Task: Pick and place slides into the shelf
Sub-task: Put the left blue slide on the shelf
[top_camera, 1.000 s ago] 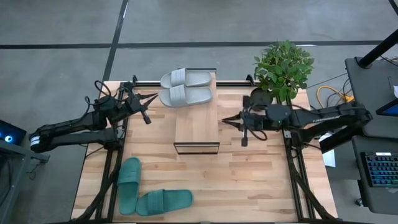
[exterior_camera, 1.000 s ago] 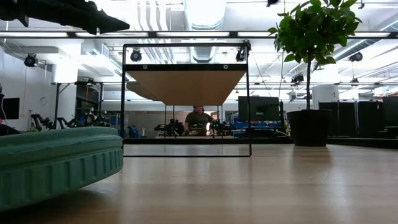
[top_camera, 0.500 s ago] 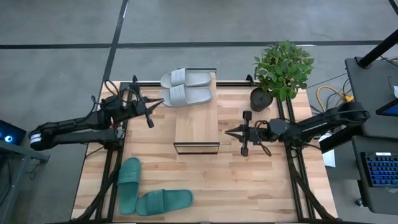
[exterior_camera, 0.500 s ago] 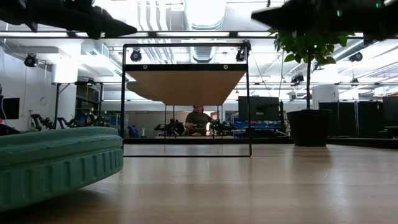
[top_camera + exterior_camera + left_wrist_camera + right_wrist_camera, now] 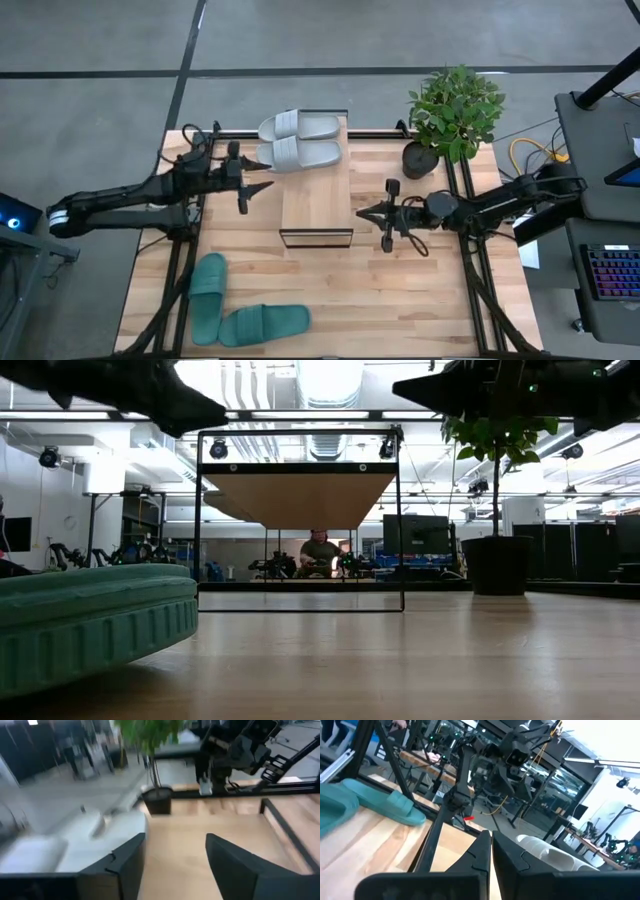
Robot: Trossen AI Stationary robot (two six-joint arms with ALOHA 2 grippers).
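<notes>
Two pale grey-white slides [image 5: 298, 140] lie side by side, soles down, on the far end of the shelf [image 5: 316, 205]. The shelf has a wood plank top on a dark frame and stands mid-table. Two teal slides [image 5: 240, 310] rest on the tabletop near its near left corner. My left gripper [image 5: 265, 176] hovers open at the shelf's left side, just near of the pale slides [image 5: 75, 837], with nothing between its fingers [image 5: 127, 865]. My right gripper [image 5: 362, 212] is shut and empty, pointing at the shelf's right side [image 5: 490, 852].
A potted plant [image 5: 450, 115] stands at the table's far right corner. Dark frame rails run along the table's left and right edges. In the low view a teal slide [image 5: 90, 620] fills the near left, and a person [image 5: 318, 550] sits in the room far behind the shelf.
My left gripper has moved toward the shelf and slightly toward the near edge, rolled about its own line, and opened. My right gripper has sunk and shifted toward the near edge, staying shut. The slides have not moved.
</notes>
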